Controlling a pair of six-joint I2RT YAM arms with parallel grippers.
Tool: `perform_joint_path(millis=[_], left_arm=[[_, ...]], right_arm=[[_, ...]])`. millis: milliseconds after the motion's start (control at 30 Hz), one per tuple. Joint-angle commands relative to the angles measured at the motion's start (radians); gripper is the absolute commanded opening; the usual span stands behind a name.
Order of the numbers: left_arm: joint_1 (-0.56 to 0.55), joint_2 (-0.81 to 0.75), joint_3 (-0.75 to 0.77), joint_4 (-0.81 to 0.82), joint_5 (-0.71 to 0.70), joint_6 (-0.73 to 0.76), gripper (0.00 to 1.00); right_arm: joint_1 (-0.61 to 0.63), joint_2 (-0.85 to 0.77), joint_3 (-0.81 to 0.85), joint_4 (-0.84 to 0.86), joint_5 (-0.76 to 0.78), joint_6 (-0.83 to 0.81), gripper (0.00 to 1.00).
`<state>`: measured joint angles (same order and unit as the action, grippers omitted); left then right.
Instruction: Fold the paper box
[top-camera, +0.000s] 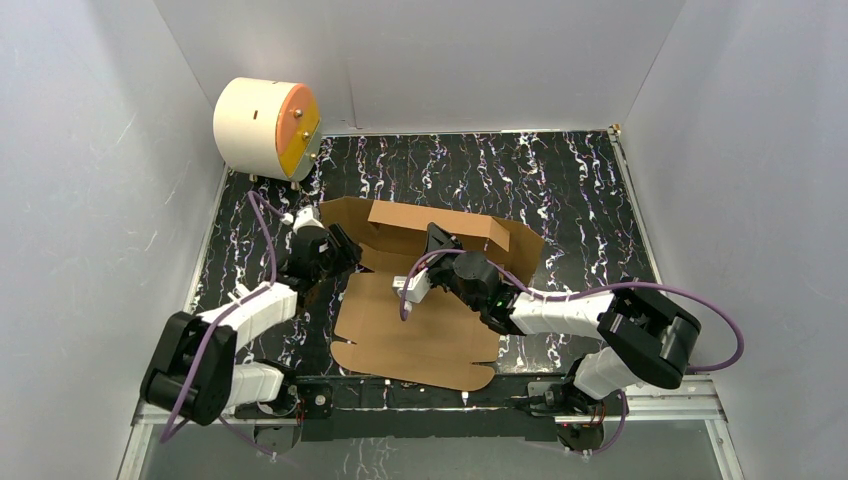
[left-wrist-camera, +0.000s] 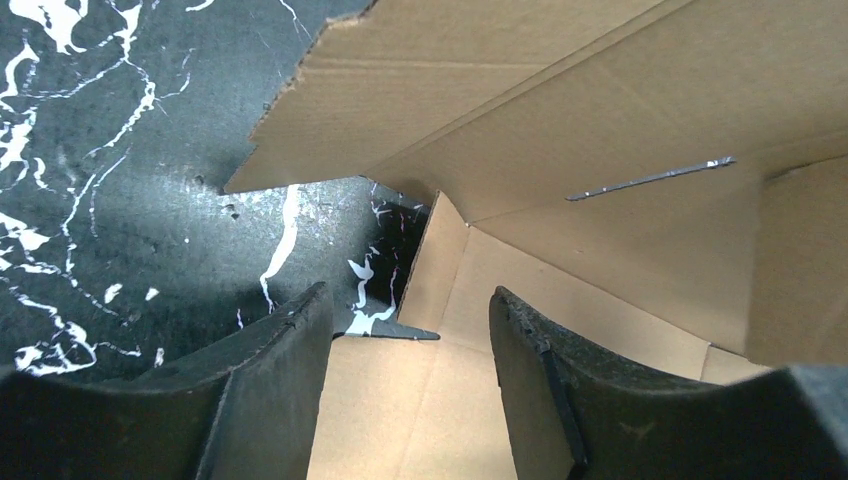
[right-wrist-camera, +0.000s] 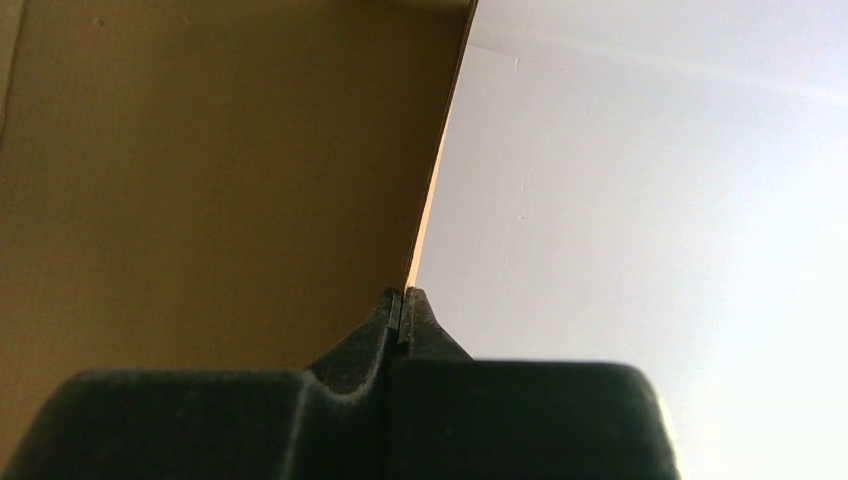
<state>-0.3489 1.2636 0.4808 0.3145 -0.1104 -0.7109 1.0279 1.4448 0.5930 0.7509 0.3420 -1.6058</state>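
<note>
Left tool (left-wrist-camera: 408, 300) released, jaws apart above the paper box's (top-camera: 420, 335) left rear corner, nothing between them. Right tool (right-wrist-camera: 403, 300) clenched, tips at a raised flap's edge. Box half-folded mid worktop (top-camera: 500, 165), rear wall up, front panel flat

The top view looks down from high beyond the near edge of the plain brown corrugated cardboard box (top-camera: 415, 335). The left wrist view sits close over the box's left corner; the right, against its raised flap, faces a white wall (right-wrist-camera: 650, 200). All share the box.
</note>
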Motion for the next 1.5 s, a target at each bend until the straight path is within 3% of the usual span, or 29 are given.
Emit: perform_joint_path(millis=[0,233,633,967,1467], left_arm=[[-0.002,0.074,0.013,0.105,0.042,0.015,0.57],[-0.018,0.162,0.004,0.211,0.110,-0.026,0.56],[-0.148,0.180,0.003,0.346,0.124,0.057,0.37],[-0.171,0.231,-0.024,0.372,0.007,0.069,0.37],[-0.170,0.115,-0.037,0.302,-0.053,0.050,0.42]], right_arm=[[0.012,0.017,0.008,-0.062,-0.021,-0.003,0.00],[0.012,0.031,0.009,-0.056,-0.023,0.001,0.00],[0.013,0.037,0.009,-0.053,-0.008,-0.006,0.00],[0.017,0.042,0.003,-0.053,0.000,-0.003,0.00],[0.081,0.013,-0.021,-0.054,0.049,-0.029,0.00]])
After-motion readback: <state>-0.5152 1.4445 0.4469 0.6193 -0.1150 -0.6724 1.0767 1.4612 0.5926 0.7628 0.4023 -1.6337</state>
